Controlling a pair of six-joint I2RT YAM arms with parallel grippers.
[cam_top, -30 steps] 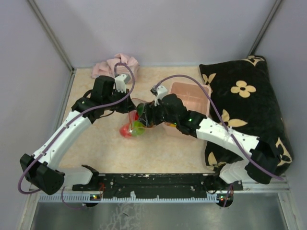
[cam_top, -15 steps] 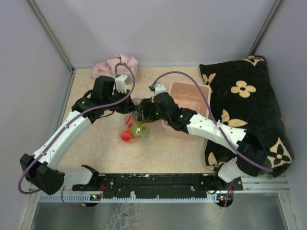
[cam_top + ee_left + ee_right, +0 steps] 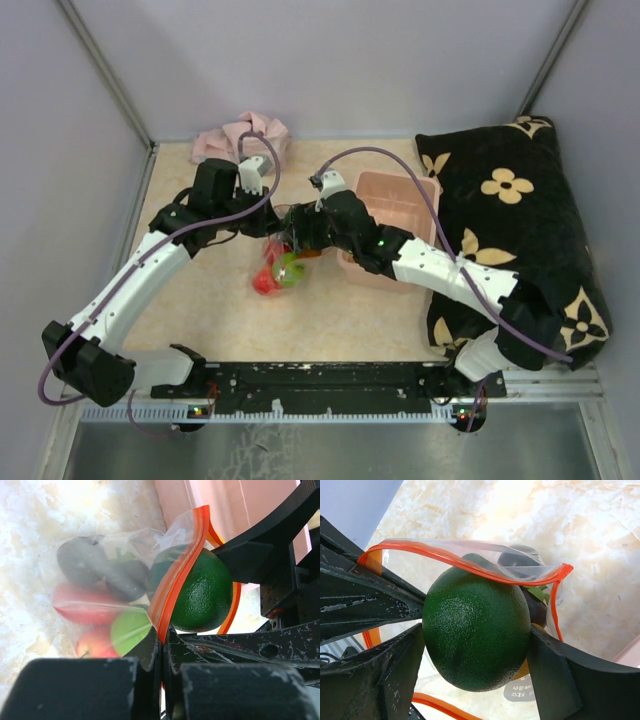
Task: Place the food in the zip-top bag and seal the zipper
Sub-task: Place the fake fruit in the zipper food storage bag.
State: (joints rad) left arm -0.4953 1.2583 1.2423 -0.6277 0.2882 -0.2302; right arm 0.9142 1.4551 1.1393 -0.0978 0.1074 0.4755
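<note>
I've got the L gripper (image 3: pixel 163 645) shut tight on one lip of the zip-top bag (image 3: pixel 272 268), pinching it right at the zipper (image 3: pixel 181 572); the bag's mouth stands open. My R gripper (image 3: pixel 476 635) has its jaws wide w/ the dark green ball (image 3: pixel 477 615) filling the gap, both pads against its sides, so I read that as a hold. The ball sits in the bag's mouth: one orange lip runs over it, the other loops under it. Deeper in the bag I see a red apple (image 3: pixel 80 605), a green apple (image 3: pixel 129 630) and a couple of dark pieces (image 3: pixel 95 565), all pressed together behind the clear plastic. On the top cam both grippers meet mid-table (image 3: pixel 330 310), just L of the pink tub (image 3: pixel 395 200); the filled end of the bag lies toward the near edge. Pink cloth (image 3: pixel 235 135) at the back, black flowered cushion (image 3: pixel 510 220) on the R.
</note>
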